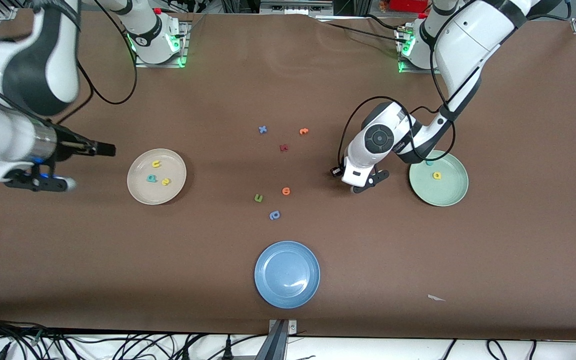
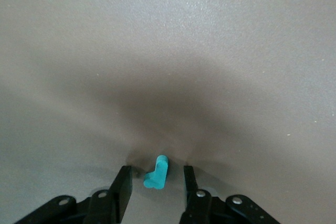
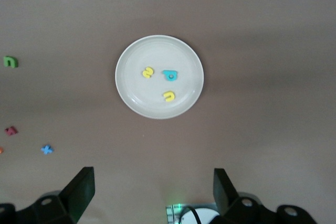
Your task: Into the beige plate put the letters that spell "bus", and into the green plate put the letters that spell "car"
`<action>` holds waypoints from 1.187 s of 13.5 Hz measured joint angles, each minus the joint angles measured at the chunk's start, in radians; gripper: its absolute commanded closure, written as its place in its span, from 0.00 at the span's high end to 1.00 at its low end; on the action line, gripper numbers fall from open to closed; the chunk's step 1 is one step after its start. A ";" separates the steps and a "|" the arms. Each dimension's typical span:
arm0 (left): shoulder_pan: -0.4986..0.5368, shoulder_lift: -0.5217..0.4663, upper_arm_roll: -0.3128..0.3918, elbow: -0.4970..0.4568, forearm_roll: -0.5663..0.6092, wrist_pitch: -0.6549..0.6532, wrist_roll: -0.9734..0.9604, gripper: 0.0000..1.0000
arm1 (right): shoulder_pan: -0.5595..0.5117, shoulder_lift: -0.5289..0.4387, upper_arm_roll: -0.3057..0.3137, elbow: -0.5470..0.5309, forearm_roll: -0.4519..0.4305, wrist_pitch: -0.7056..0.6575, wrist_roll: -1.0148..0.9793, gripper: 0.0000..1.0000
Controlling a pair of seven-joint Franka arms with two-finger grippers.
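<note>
The beige plate (image 1: 135, 187) (image 3: 131, 95) holds a yellow "u" (image 1: 156, 163), a teal "b" (image 1: 152, 178) and a yellow "s" (image 1: 166, 182). On the green plate (image 1: 450, 192) lie a yellow "a" (image 1: 436, 175) and a teal letter (image 1: 429, 163) half hidden by the left arm. My left gripper (image 1: 363, 189) (image 2: 156, 167) is down at the table beside the green plate. Its jaws are open around a small teal "r" (image 2: 156, 174), with a gap on each side. My right gripper (image 1: 43, 184) (image 3: 153, 174) hangs wide open and empty by the beige plate.
A blue plate (image 1: 287, 295) sits near the front camera. Loose letters lie mid-table: a blue x (image 1: 262, 129), an orange one (image 1: 303, 131), a dark red one (image 1: 283, 148), another orange (image 1: 286, 191), a green one (image 1: 258, 198) and a blue one (image 1: 274, 215).
</note>
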 measured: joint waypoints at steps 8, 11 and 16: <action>0.000 0.003 -0.001 0.003 0.000 -0.001 -0.013 0.15 | -0.079 -0.064 0.095 0.071 -0.087 0.015 -0.002 1.00; 0.000 0.003 -0.001 0.004 0.000 -0.001 -0.015 0.05 | -0.372 -0.152 0.422 0.073 -0.175 0.068 -0.003 1.00; 0.017 -0.016 0.000 0.035 0.000 -0.067 -0.011 0.05 | -0.688 -0.344 0.821 -0.102 -0.340 0.132 -0.002 1.00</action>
